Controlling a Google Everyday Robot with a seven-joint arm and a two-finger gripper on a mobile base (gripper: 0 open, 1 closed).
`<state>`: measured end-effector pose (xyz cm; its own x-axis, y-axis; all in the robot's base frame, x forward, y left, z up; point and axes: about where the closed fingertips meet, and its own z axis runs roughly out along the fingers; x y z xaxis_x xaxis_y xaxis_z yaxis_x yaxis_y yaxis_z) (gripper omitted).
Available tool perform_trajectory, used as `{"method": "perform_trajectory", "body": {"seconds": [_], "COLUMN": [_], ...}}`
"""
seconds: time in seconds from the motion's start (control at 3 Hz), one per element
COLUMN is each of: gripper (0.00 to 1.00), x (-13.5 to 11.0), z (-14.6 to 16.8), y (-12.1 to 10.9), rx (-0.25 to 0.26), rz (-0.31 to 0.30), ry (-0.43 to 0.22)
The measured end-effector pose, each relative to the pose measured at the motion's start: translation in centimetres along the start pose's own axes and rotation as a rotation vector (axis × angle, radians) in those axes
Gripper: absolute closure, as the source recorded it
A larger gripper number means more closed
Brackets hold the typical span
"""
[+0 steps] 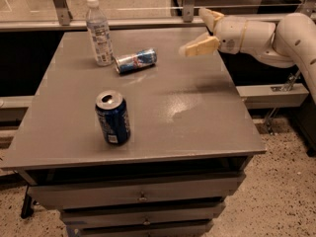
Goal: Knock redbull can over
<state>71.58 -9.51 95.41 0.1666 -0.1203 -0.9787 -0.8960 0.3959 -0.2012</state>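
Camera view, end effector: The end effector [195, 32] is seen above the far right part of the desk [197, 107], raised off the surface, with its two fingers [200, 46] spread apart and nothing held between them.
Camera view, redbull can: The redbull can [136, 61] is found lying on its side near the far edge of the desk, just beside the foot of the plastic bottle [98, 31] and well apart from the end effector.
Step in hand: The toppling is judged done, so a clean retreat is what remains. The end effector is best kept high and drawn off to the right, so that the can is not set rolling and the bottle is not clipped.
Risk: A can on its side may roll if it is brushed.
Containers: The bottle stands upright with its white cap on; its fill cannot be told. The dark blue soda can [113, 117] stands upright nearer the front, its top opened, its contents hidden. The drawers [143, 196] under the desk are shut, so nothing inside is shown.
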Motion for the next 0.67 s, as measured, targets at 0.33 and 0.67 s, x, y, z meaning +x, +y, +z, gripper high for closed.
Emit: {"method": "perform_trajectory", "body": {"seconds": [0.33,0.67], "gripper": [0.00,0.00], "x": [0.42,0.51], "z": [-2.72,-2.82], "y": [-2.02,-2.12], "rx": [0.065,0.068], "rz": [-0.051,-0.053], "ry": [0.058,0.063]}}
